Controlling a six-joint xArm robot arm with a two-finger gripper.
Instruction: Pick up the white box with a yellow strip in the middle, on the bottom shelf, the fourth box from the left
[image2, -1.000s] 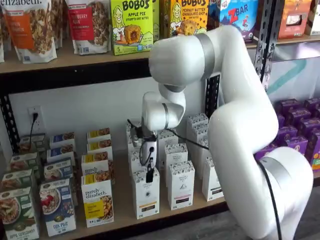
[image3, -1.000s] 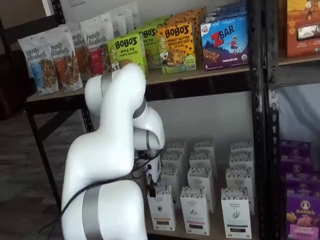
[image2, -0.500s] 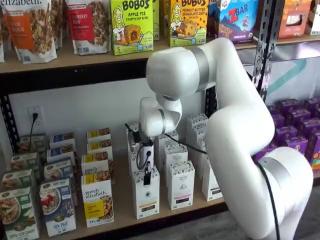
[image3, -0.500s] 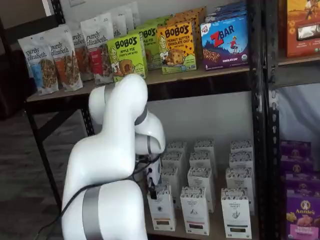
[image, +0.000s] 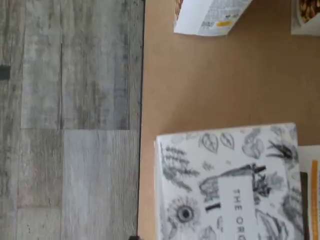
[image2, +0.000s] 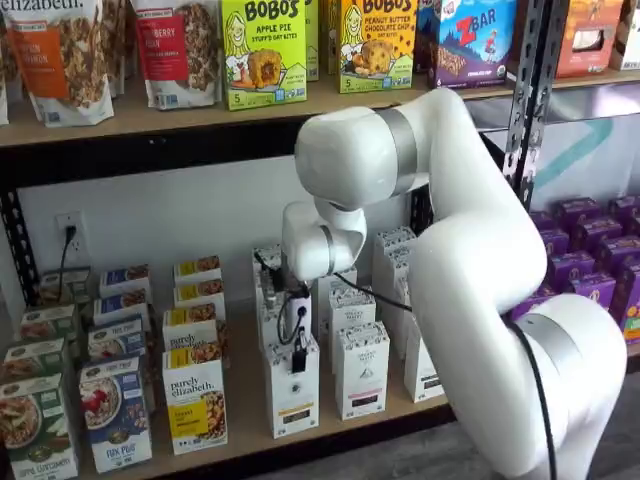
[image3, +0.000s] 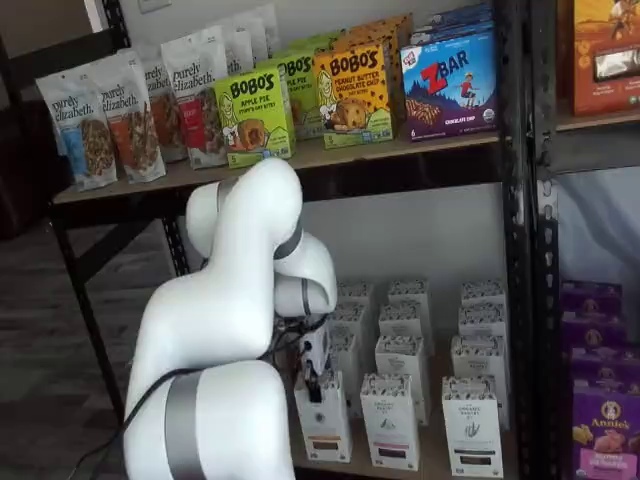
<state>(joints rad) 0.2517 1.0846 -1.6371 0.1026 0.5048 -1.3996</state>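
The white box (image2: 292, 395) with its yellow strip stands upright at the front of the bottom shelf (image2: 240, 410), and it also shows as the white box (image3: 322, 420). My gripper (image2: 298, 352) hangs right at its top edge. One black finger lies over the upper front face and the other is hidden. The gripper (image3: 312, 380) stands open and grips nothing. In the wrist view the box's grey patterned top (image: 225, 185) lies close below, near the shelf's front edge (image: 141, 100).
Like white cartons stand just right of it and in rows behind. A purely elizabeth box (image2: 195, 400) stands to its left. Purple boxes (image2: 590, 250) fill the right bay. The upper shelf (image2: 130, 120) carries bags and Bobo's boxes overhead.
The arm's big upper joints have sunk lower and shifted right. The gripper has stayed over the white box's top, edging slightly toward the shelf.
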